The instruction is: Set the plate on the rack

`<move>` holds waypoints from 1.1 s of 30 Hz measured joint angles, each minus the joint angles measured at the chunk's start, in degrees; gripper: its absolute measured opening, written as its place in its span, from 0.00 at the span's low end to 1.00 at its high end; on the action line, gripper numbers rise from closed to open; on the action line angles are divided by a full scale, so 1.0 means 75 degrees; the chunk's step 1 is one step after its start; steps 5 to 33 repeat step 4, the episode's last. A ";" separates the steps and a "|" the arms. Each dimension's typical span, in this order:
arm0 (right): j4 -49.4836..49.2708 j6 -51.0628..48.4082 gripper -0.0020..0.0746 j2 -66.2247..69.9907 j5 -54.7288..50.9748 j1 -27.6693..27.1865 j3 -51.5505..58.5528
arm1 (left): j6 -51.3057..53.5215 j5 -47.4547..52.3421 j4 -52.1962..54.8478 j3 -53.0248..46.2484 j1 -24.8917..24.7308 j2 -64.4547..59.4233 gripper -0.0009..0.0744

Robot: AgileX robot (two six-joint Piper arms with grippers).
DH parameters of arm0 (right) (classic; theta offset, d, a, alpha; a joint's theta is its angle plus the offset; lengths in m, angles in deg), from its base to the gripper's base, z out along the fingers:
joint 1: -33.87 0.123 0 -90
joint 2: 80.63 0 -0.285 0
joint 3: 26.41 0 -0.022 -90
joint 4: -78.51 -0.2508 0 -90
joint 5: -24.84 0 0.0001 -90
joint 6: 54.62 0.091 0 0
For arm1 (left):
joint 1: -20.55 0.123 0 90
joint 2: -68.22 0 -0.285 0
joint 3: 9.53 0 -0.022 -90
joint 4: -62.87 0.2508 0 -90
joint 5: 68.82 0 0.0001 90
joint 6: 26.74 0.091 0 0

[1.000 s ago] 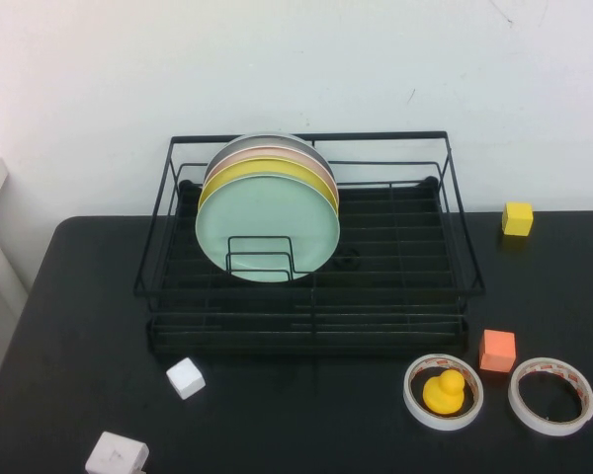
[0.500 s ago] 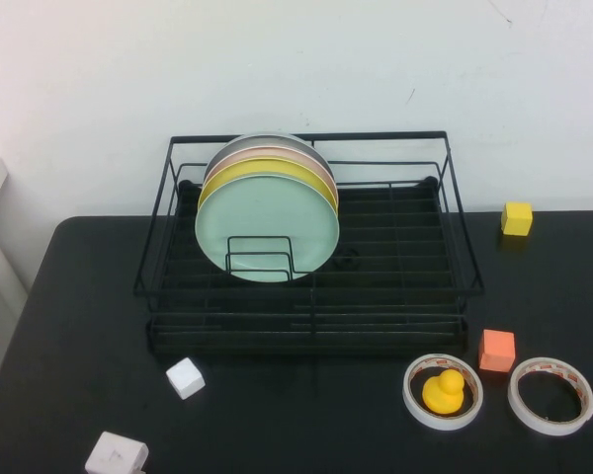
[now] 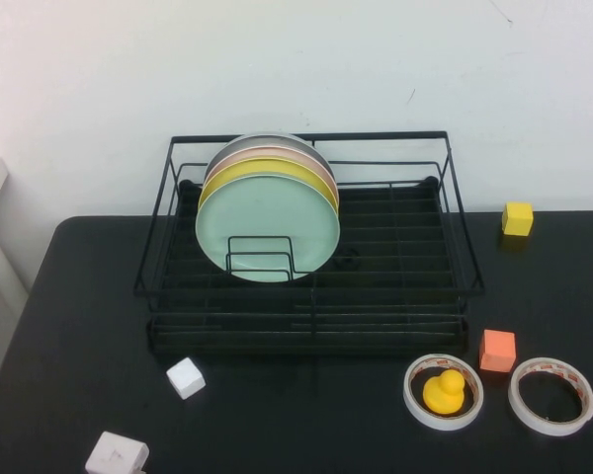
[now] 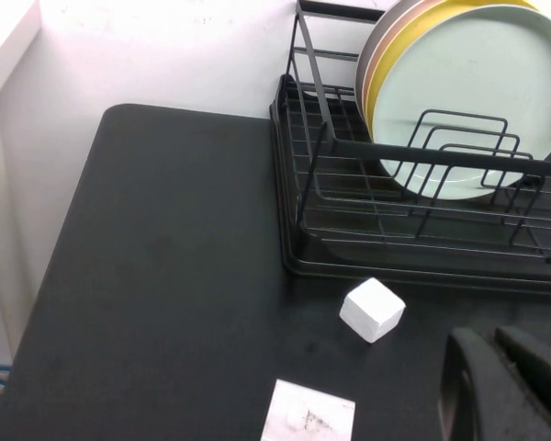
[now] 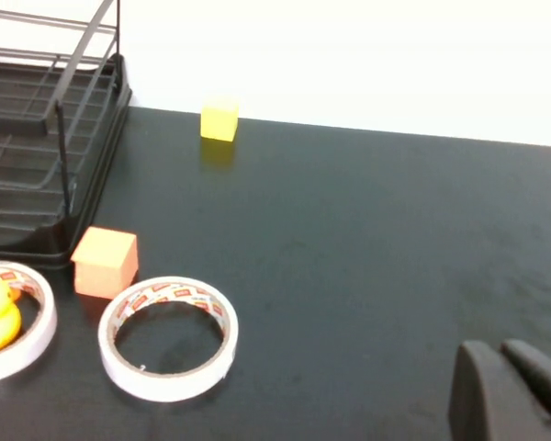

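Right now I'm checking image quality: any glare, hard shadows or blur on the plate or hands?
High view: mint plate matte, evenly lit, no glare. Left wrist view: left hand shut, dark, soft-edged at the corner. Right wrist view: right hand likewise shut and blurred.

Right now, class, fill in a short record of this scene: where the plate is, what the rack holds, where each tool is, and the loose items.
plate: pale mint-green round plate, upright at front of stack in rack
rack: black wire dish rack, also holds yellow plate, pink plate, grey plate
left tool: shut, near white cube, holding nothing
right tool: shut, above bare table, holding nothing
loose items: orange cube, yellow cube, yellow duck inside tape ring
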 joint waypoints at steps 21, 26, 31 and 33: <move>-0.0017 0.0192 0.02 0.0000 -0.0069 0.0000 -0.0014 | 0.0000 0.0000 0.0000 0.0000 0.0000 0.0000 0.01; -0.0017 0.0192 0.02 0.0000 -0.0069 0.0000 -0.0014 | 0.0000 0.0000 0.0000 0.0000 0.0000 0.0000 0.01; -0.0017 0.0192 0.02 0.0000 -0.0069 0.0000 -0.0014 | 0.0000 0.0000 0.0000 0.0000 0.0000 0.0000 0.01; -0.0017 0.0192 0.02 0.0000 -0.0069 0.0000 -0.0014 | 0.0000 0.0000 0.0000 0.0000 0.0000 0.0000 0.01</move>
